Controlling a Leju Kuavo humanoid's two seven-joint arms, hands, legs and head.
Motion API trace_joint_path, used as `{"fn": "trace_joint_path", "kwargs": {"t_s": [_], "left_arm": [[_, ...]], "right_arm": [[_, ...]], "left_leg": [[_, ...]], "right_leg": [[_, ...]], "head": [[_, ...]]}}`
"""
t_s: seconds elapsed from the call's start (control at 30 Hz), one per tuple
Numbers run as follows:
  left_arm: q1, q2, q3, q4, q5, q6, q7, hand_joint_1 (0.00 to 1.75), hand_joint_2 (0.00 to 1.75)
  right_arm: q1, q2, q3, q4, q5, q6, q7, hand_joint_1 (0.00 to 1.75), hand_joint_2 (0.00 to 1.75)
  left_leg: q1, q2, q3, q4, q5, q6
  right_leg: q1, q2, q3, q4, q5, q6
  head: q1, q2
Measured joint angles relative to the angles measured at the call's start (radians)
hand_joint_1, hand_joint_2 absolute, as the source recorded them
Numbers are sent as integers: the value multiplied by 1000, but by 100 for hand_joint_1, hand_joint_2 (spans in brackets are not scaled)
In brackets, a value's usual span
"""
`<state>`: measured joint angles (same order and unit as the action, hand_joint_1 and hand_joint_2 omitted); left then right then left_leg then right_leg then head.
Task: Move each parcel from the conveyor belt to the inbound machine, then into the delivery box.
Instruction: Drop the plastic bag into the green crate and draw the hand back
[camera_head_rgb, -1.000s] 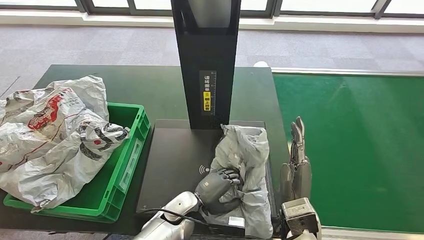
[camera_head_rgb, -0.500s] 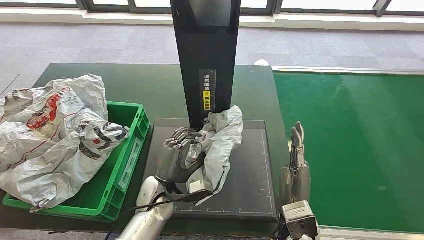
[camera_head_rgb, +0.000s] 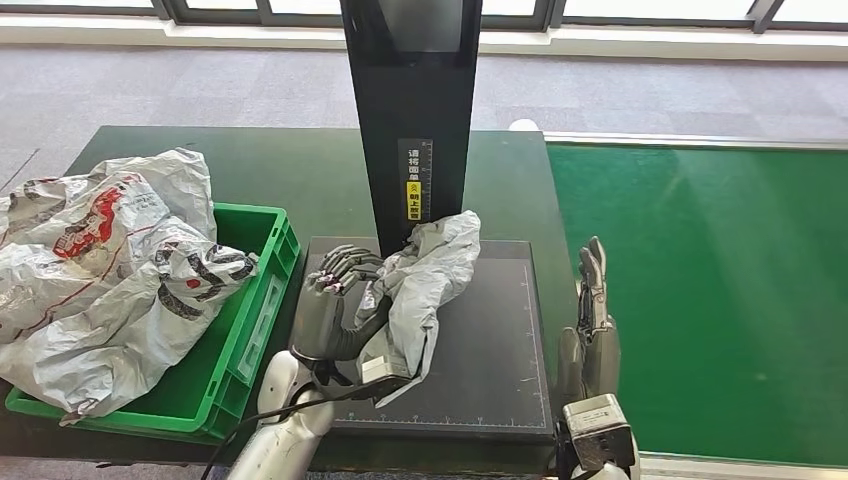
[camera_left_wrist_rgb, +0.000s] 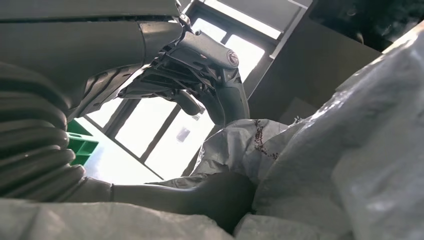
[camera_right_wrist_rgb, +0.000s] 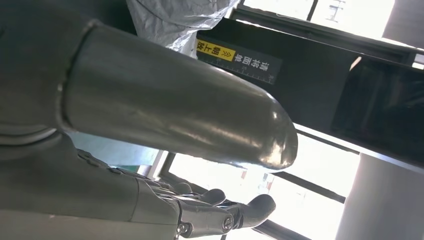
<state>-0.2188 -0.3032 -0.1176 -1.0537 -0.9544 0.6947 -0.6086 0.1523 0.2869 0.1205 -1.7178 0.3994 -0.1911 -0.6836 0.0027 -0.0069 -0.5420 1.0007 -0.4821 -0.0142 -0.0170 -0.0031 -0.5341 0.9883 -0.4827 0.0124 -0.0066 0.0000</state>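
A crumpled grey parcel bag hangs lifted over the black plate of the inbound machine, gripped by my left hand near the plate's left side. From the left wrist the same grey bag lies against the thumb. My right hand stands at the plate's right edge beside the green conveyor belt, fingers straight and holding nothing. The green delivery box at left carries a big white printed parcel.
The machine's black post with a yellow label rises just behind the plate. The dark green table extends behind the box. The post's label also appears from the right wrist.
My left hand has lifted the grey parcel off the plate's right part and carried it left toward the green box. The right hand has stayed in place.
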Motion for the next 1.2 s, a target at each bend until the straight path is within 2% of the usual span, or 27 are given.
{"fn": "trace_joint_path", "kwargs": {"t_s": [0.7,0.83,1.2], "left_arm": [[39,8,12,-108,35,0,-26,175,175],[90,17,17,-196,131,1,-64,175,175],[284,61,15,-496,533,-74,-68,175,175]], "right_arm": [[2,0,0,0,-7,-9,0,0,0],[7,0,0,0,-8,-14,1,0,0],[12,0,-10,0,-27,-11,1,0,0]], "left_leg": [[0,0,0,0,0,0],[0,1,0,0,0,0],[0,5,-1,0,0,0]], "right_leg": [[0,0,-1,0,0,0],[0,1,-2,0,0,0],[0,4,-4,0,0,-1]], "head": [[0,0],[0,0],[-1,0]]}}
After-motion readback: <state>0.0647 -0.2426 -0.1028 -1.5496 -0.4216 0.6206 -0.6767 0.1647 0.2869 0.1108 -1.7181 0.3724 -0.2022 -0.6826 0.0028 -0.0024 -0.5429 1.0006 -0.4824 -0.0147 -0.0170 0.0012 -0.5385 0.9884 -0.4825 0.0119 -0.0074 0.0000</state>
